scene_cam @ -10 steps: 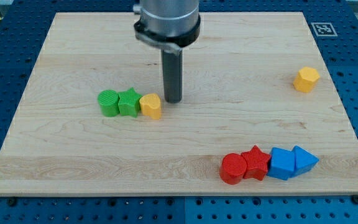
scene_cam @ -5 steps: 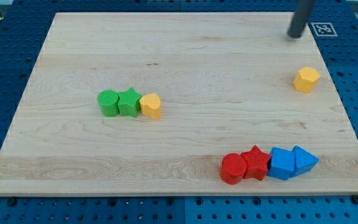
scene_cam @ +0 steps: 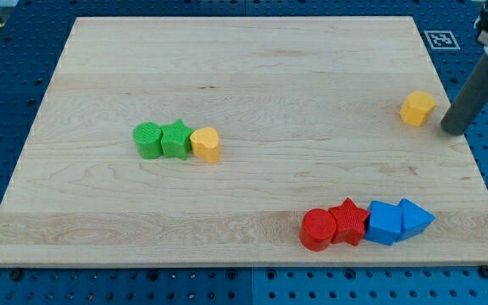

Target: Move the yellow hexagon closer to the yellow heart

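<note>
The yellow hexagon (scene_cam: 418, 108) sits near the board's right edge, in the upper half. My tip (scene_cam: 452, 130) is down just to its right and a little below, a small gap apart. The yellow heart (scene_cam: 206, 144) lies left of the board's centre, touching the right side of a green star (scene_cam: 175, 139). The hexagon and heart are far apart.
A green cylinder (scene_cam: 148, 140) touches the green star's left side. At the bottom right a red cylinder (scene_cam: 318, 230), red star (scene_cam: 349, 222), blue cube (scene_cam: 385, 222) and blue triangle (scene_cam: 415, 218) form a row. A marker tag (scene_cam: 440, 38) sits at the top right corner.
My rod left the spot beside the yellow heart, swept to the top right, then came down to the right of the yellow hexagon. No block has moved.
</note>
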Robot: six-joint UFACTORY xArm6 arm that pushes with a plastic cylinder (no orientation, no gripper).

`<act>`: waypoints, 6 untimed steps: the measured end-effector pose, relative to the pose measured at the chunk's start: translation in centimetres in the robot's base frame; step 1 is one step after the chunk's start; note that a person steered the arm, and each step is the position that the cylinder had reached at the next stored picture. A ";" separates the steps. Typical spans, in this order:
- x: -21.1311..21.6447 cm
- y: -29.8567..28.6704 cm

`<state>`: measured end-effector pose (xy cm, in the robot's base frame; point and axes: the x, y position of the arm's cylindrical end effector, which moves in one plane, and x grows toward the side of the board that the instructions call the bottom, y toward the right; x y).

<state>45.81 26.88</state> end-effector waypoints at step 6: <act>-6.0 2.4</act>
<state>39.79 29.26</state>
